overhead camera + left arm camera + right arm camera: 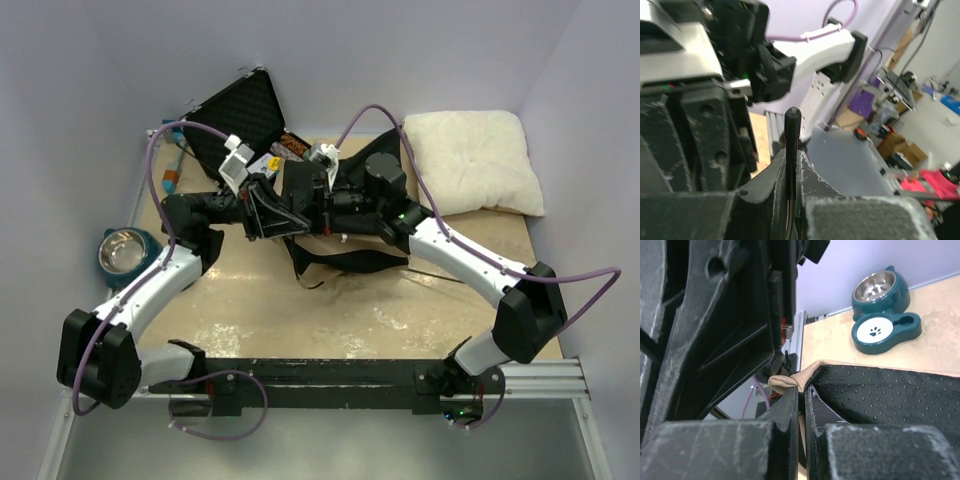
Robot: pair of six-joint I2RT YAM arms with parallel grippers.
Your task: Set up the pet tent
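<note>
Pet tent (345, 262): I am seeing it held up off the surface (300, 310), between both arms. Left gripper (792, 165): jaws are squeezing closed on its dark pole (792, 127). Right gripper (801, 405): jaws are pinching its tan hem (790, 380).

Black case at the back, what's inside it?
The black case is open, its raised lid lined with dark bumpy foam. A few coloured pieces show in the bottom half; the left arm and right arm cover the rest.
</note>
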